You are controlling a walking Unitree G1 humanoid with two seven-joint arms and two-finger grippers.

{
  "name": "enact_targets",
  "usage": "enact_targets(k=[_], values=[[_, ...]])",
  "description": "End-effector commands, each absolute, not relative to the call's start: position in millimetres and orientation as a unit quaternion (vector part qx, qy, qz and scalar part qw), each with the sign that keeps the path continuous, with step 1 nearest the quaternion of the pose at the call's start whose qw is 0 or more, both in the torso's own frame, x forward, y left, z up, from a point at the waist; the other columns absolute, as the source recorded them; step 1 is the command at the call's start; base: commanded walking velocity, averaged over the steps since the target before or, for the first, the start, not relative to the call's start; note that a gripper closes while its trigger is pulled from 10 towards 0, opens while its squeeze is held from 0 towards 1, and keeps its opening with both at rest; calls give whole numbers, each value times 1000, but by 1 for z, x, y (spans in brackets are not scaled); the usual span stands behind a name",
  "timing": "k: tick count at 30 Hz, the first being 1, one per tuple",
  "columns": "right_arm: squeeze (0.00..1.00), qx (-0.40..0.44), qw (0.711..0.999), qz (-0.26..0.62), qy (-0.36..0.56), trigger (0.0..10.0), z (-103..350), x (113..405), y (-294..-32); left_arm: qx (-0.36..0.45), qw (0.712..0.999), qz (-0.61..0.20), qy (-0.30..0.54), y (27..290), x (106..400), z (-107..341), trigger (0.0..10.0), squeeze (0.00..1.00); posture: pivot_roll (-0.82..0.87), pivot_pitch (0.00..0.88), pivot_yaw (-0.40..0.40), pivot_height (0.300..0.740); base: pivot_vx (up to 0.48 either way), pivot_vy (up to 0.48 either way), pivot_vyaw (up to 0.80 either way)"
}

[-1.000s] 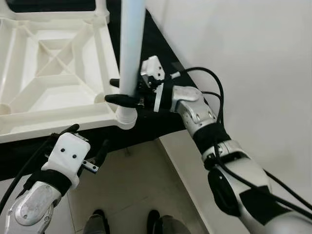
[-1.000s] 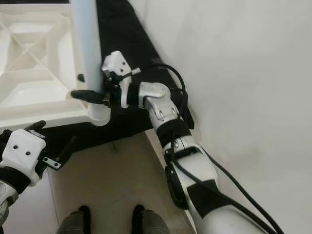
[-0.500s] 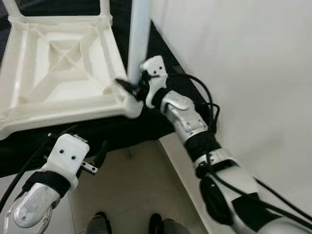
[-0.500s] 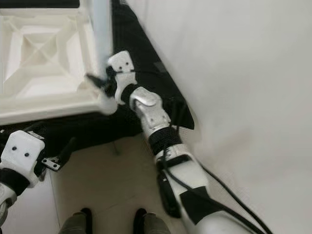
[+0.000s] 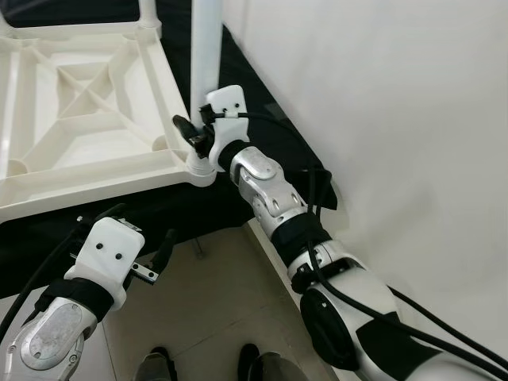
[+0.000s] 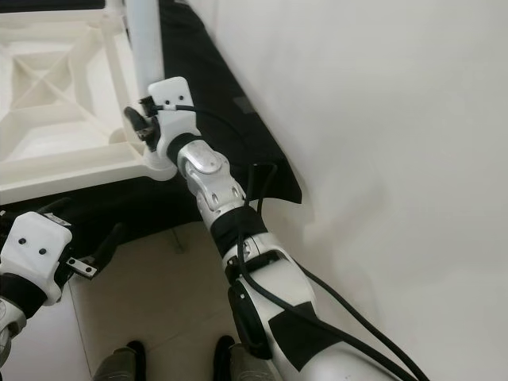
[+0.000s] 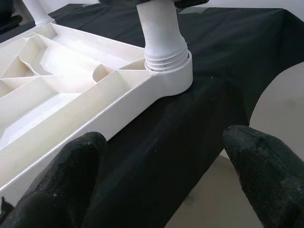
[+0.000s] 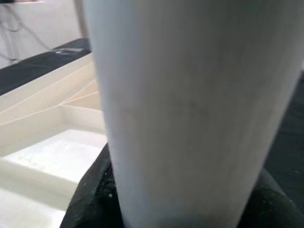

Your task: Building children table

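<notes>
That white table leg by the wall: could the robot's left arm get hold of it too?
Probably yes. The left end effector hangs open just below the leg, with bare black cloth between, though the right end effector already grips it.

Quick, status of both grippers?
Left gripper: open, holding nothing, facing the tabletop's corner.
Right gripper: closed on the white table leg just above its socket.

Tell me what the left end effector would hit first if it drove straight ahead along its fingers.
Probably the black cloth, then the corner socket of the upturned white tabletop, where the leg stands. Depth is uncertain.
</notes>
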State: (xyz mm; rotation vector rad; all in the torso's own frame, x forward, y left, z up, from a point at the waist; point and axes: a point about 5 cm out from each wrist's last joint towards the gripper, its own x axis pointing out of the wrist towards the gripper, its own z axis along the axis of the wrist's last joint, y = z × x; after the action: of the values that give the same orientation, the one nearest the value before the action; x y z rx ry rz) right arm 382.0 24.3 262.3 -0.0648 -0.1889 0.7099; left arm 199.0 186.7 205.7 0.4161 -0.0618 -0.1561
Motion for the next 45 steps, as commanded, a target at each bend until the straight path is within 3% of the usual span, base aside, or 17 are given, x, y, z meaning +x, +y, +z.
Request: enact_targets(k=[1, 10, 11, 12, 13, 15, 20, 22, 23, 26, 32, 37, 39, 40, 41, 42, 45], values=[[1000, -24, 924, 377, -60, 10000, 248, 379, 29, 201, 976, -80, -22, 185, 198, 202, 10000, 0, 196, 301, -178, 740, 0, 0, 0], [1000, -15, 874, 476, -99, 10000, 263, 369, 34, 200, 976, -80, -22, 184, 197, 202, 10000, 0, 190, 304, -179, 740, 0, 0, 0], [0, -35, 835, 538, -114, 10000, 265, 362, 34, 200, 976, -81, -22, 184, 198, 202, 10000, 0, 189, 302, -180, 740, 0, 0, 0], [0, -64, 794, 593, -120, 10000, 262, 358, 31, 201, 976, -81, -21, 184, 197, 201, 10000, 0, 194, 303, -180, 740, 0, 0, 0], [0, -64, 794, 593, -120, 10000, 262, 358, 31, 201, 976, -81, -21, 184, 197, 201, 10000, 0, 194, 303, -180, 740, 0, 0, 0], [0, -99, 741, 654, -115, 10000, 258, 354, 26, 203, 976, -80, -20, 185, 197, 201, 10000, 0, 200, 306, -180, 740, 0, 0, 0], [0, -88, 704, 698, -100, 10000, 260, 354, 22, 205, 975, -80, -17, 186, 195, 201, 10000, 0, 202, 308, -175, 740, 0, 0, 0], [0, -83, 698, 705, -96, 9255, 261, 354, 21, 204, 975, -81, -16, 186, 195, 201, 10000, 0, 207, 310, -173, 740, 0, 0, 0], [0, -74, 691, 713, -90, 0, 262, 354, 20, 204, 975, -83, -16, 186, 194, 201, 10000, 0, 216, 314, -169, 740, 0, 0, 0], [0, -66, 676, 730, -79, 0, 261, 354, 14, 203, 975, -86, -16, 186, 193, 202, 10000, 0, 232, 324, -162, 740, 0, 0, 0], [0, -86, 710, 695, -72, 0, 254, 362, 1, 203, 975, -88, -14, 187, 191, 202, 10000, 0, 231, 332, -160, 740, 0, 0, 0], [0, -99, 777, 620, -47, 0, 235, 374, -20, 203, 975, -91, -12, 186, 190, 202, 10000, 0, 220, 336, -159, 740, 0, 0, 0], [0, -96, 816, 570, -26, 0, 220, 378, -28, 202, 975, -94, -12, 185, 190, 201, 10000, 0, 217, 338, -162, 740, 0, 0, 0], [0, -100, 858, 504, 6, 0, 201, 380, -31, 203, 975, -95, -11, 185, 190, 201, 10000, 0, 216, 339, -162, 740, 0, 0, 0], [0, -100, 858, 504, 6, 0, 201, 380, -31, 203, 975, -95, -11, 185, 190, 201, 10000, 0, 216, 339, -162, 740, 0, 0, 0], [0, -86, 935, 341, 42, 0, 188, 390, -44, 203, 974, -96, -10, 186, 190, 201, 10000, 0, 202, 343, -158, 740, 0, 0, 0], [0, -67, 963, 258, 48, 0, 165, 372, -41, 205, 974, -99, -9, 186, 190, 201, 10000, 0, 220, 347, -156, 740, 0, 0, 0]])
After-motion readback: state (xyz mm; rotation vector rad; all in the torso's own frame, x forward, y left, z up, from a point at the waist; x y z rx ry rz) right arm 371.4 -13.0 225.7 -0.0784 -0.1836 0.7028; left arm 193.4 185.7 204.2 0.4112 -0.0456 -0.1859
